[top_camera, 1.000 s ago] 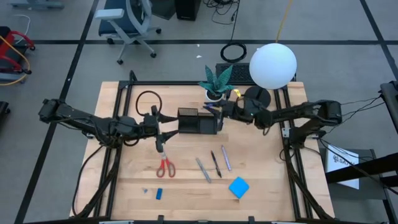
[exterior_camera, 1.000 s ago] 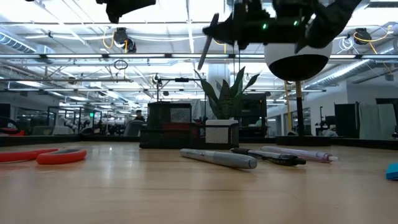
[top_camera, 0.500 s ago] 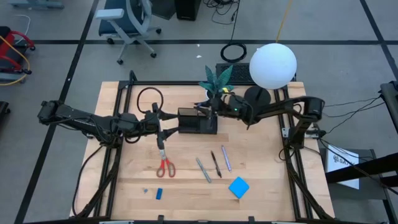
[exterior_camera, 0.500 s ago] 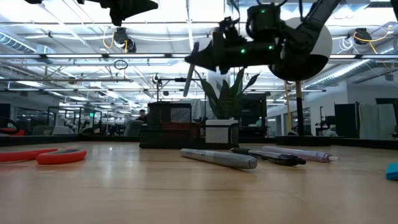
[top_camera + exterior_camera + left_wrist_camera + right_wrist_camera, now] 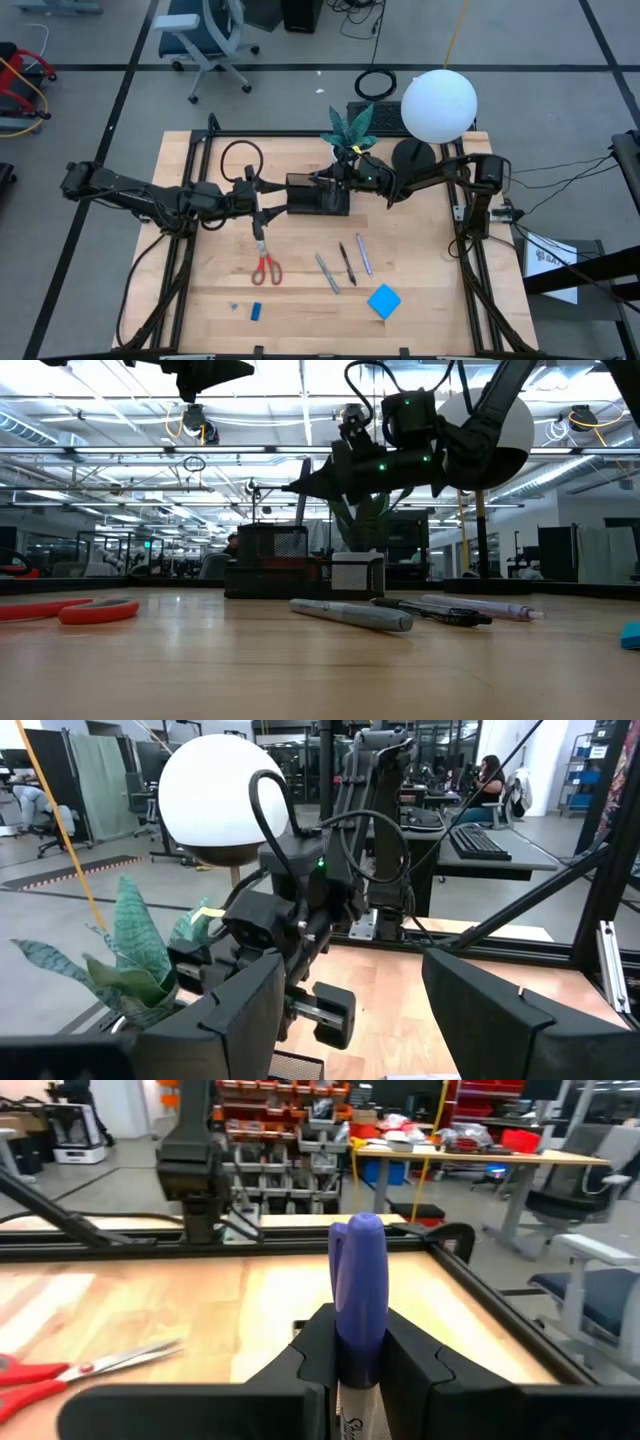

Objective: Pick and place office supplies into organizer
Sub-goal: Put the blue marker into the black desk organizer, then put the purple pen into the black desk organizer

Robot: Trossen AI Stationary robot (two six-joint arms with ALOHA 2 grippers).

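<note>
While the left gripper (image 5: 272, 201) waits open, the right gripper (image 5: 358, 1348) clenches a smooth purple-capped cylindrical marker (image 5: 357, 1295).

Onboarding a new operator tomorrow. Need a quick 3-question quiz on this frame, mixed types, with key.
1. True or false: the right claw is shut on a purple-capped marker.
2. Over what does the right claw hover in the high view? A) the red scissors B) the black organizer C) the blue pad
3. How many pens lie loose on the table?

Key: 1 true. 2 B. 3 three. The left claw waits, open, beside the organizer.
</note>
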